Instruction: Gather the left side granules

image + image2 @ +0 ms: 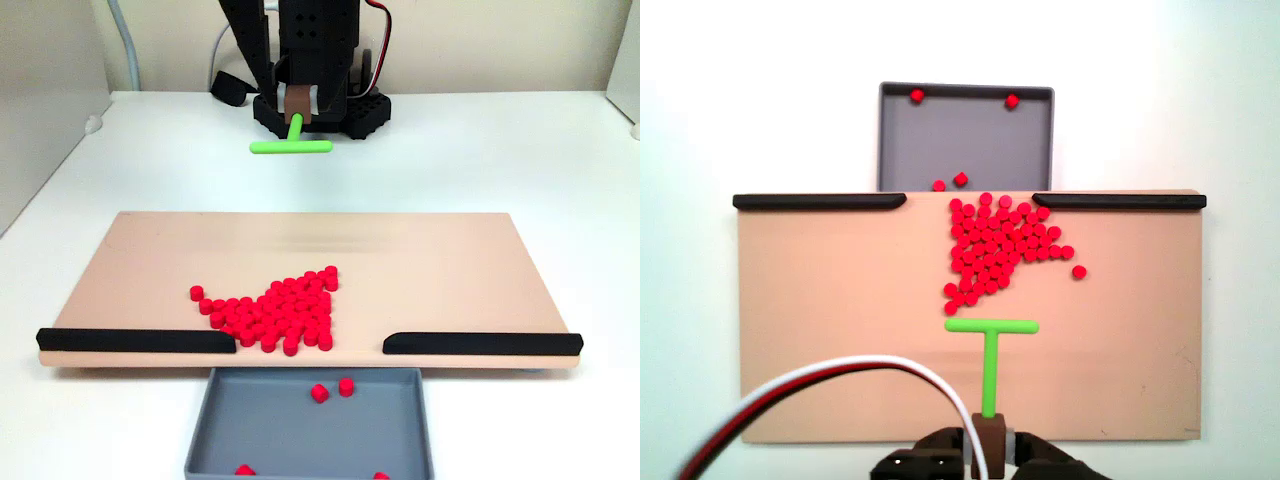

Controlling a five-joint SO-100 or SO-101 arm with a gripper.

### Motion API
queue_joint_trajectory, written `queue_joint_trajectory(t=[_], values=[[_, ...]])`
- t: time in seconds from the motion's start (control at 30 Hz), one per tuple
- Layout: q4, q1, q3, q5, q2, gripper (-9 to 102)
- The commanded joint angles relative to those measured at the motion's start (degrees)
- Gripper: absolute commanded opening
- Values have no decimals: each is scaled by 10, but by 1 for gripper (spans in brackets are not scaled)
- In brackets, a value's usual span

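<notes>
Going by a fixed view facing the arm, left to right. White table (150,150) carrying flat beige board (420,260). Left black rail strip (135,340) along board's near edge. Bright red cylindrical plastic granules (285,310) heaped left of centre, spilling into the gap between rails; one stray pellet just left of the heap. Grey rectangular tray (300,430) below the gap, holding four loose pellets. Green T-shaped plastic tool (291,146) behind the board, stem pinched in black arm's jaws (296,112). Right black rail strip (480,343). In another fixed view, T-bar (992,326) just short of heap (990,250), red-white-black cable (820,385) lower left.
</notes>
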Motion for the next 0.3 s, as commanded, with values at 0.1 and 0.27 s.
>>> queue_joint_trajectory(t=[0.1,0.27], values=[[-4,-4,-13,-4,25,0],[-4,-4,-13,-5,25,0]])
